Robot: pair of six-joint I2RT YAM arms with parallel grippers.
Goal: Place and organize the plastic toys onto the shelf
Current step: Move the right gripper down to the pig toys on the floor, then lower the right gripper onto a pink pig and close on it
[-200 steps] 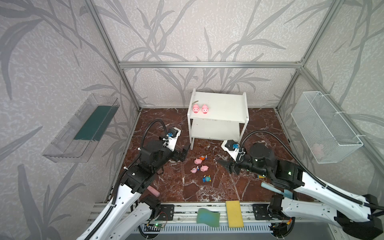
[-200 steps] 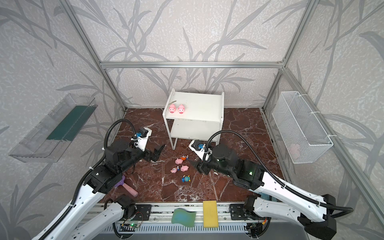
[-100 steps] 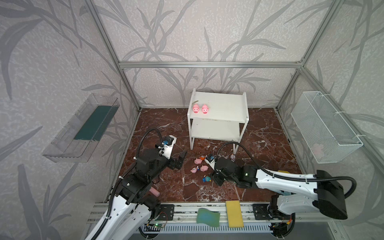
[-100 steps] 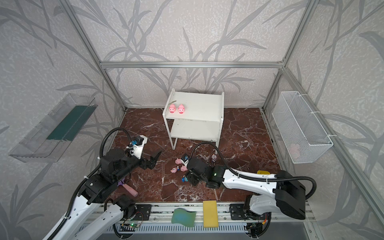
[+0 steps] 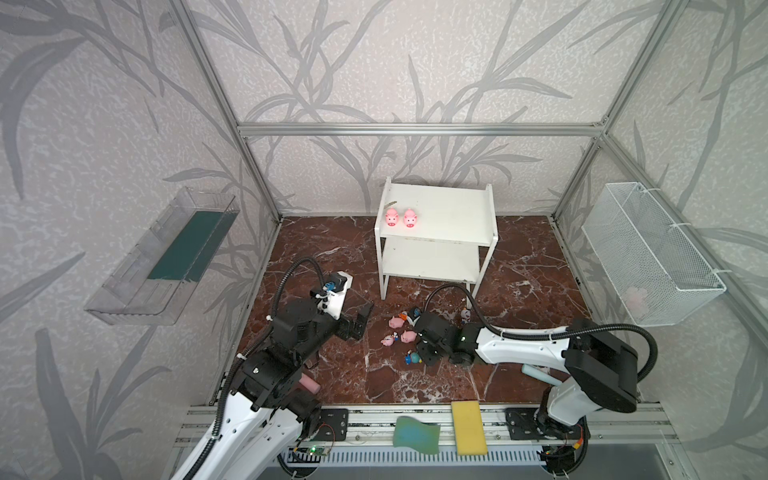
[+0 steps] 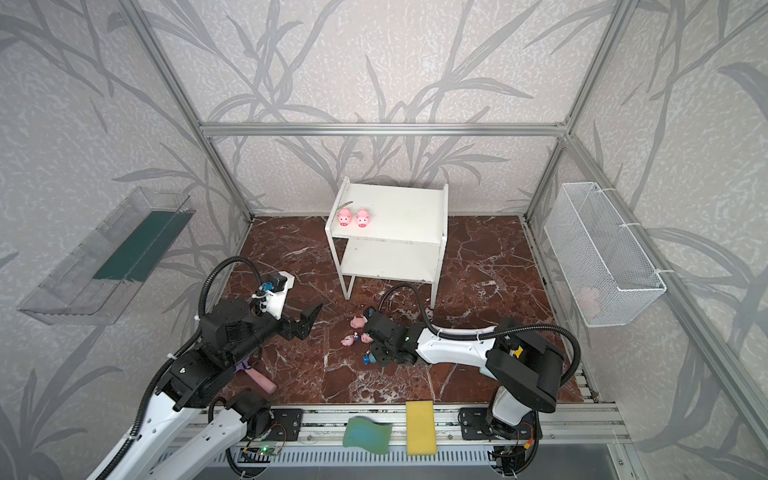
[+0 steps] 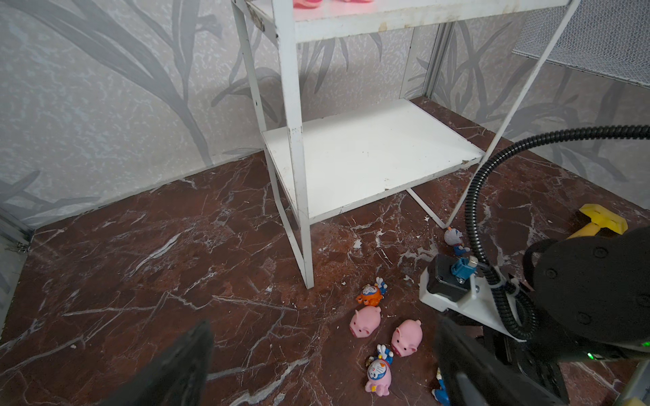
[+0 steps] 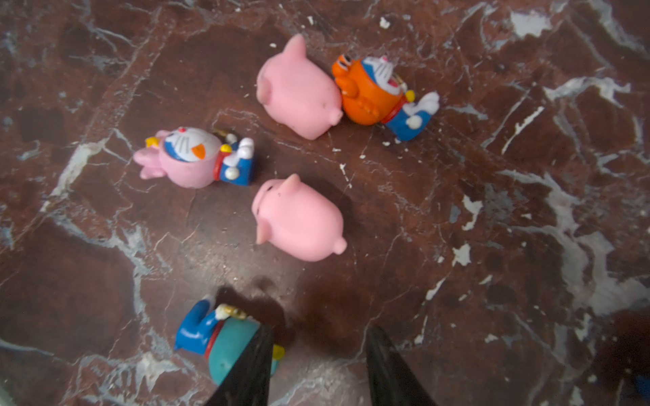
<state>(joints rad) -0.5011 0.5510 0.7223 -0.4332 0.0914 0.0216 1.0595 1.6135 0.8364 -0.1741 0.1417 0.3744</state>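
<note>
Teal figurine [image 8: 225,346] beside half-open, empty right gripper [image 8: 320,330]; left gripper [image 7: 323,321] wide apart, empty.

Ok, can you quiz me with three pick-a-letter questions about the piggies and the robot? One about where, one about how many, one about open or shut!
1. Where do the two pigs that are off the floor stand?
A) the lower board
B) the top board of the shelf
C) the wire basket

2. How many pink pigs lie on the floor?
A) one
B) four
C) two

3. How is the left end effector?
A) open and empty
B) shut on a pig
C) shut tight, empty

Answers:
1 B, both stand side by side on the top board.
2 C, two lie among the small figurines.
3 A, its jaws are spread with nothing between them.
</note>
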